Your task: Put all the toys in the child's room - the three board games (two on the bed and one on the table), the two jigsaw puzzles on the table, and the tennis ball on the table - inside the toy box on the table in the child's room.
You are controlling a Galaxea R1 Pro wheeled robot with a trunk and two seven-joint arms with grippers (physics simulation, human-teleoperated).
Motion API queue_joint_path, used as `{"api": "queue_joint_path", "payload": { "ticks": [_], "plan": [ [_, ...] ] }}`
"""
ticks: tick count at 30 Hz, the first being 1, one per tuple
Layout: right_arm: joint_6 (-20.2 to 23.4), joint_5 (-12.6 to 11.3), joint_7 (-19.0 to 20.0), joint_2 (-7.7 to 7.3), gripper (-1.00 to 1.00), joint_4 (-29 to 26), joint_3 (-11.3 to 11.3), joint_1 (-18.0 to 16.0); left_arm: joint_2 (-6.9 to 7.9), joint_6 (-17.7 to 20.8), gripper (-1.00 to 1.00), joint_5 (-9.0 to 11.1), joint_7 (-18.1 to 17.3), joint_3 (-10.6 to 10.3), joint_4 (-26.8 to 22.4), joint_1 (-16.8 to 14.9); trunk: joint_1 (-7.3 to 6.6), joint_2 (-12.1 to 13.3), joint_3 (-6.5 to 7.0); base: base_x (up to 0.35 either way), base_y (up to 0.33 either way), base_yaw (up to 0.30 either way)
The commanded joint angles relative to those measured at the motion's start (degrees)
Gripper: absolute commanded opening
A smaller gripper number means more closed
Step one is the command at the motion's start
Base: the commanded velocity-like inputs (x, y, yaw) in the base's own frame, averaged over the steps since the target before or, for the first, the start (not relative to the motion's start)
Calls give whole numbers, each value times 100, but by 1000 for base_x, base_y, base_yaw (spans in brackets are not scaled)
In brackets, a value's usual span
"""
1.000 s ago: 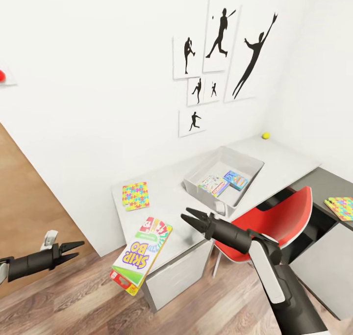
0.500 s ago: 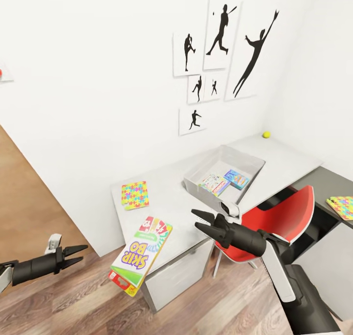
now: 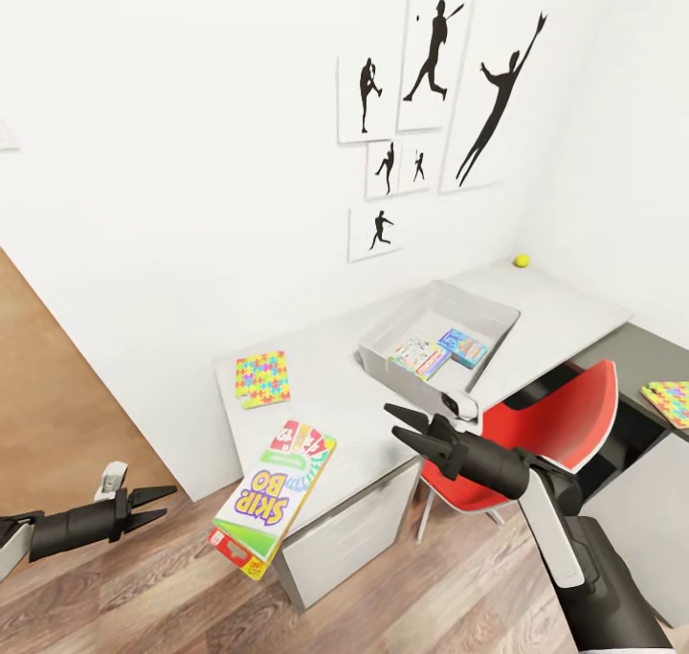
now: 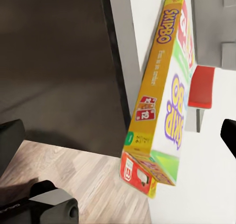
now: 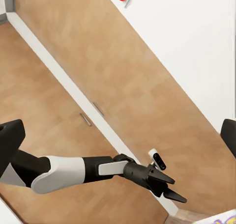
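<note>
Yellow-edged Skip-Bo board game (image 3: 273, 501) overhanging table (image 3: 364, 415)

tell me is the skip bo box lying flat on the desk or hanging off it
Hanging off. The Skip-Bo box overhangs the table at its near corner, its lower end tilted down past the edge above the wood floor; neither gripper touches it.

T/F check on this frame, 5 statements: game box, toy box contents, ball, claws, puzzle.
1. The Skip-Bo game box hangs over the table edge. True.
2. The toy box is empty. False: two game boxes lie inside it.
3. The tennis ball sits on the table, outside the toy box. True.
4. The right claw grips the Skip-Bo box. False: it is open and empty, apart from the box.
5. A jigsaw puzzle lies inside the toy box. False: it lies flat on the table beside it.
The left claw is open too.
</note>
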Motion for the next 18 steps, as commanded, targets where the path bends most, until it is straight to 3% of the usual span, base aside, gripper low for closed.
{"api": "queue_joint_path", "payload": {
  "ticks": [1,12,18],
  "plan": [
    [47,-33,0,-3,100,5,-17,-4,6,51,100,42,-8,-34,2,-6,23,-47,-25,0,0,0],
    [57,-35,2,0,100,32,-202,-4,-16,50,100,41,-13,-30,-2,-6,265,-488,-223,0,0,0],
    [57,-32,2,-3,100,33,-215,-4,-187,48,100,33,-9,-61,-23,-6,353,-649,-294,0,0,0]
  ]
}}
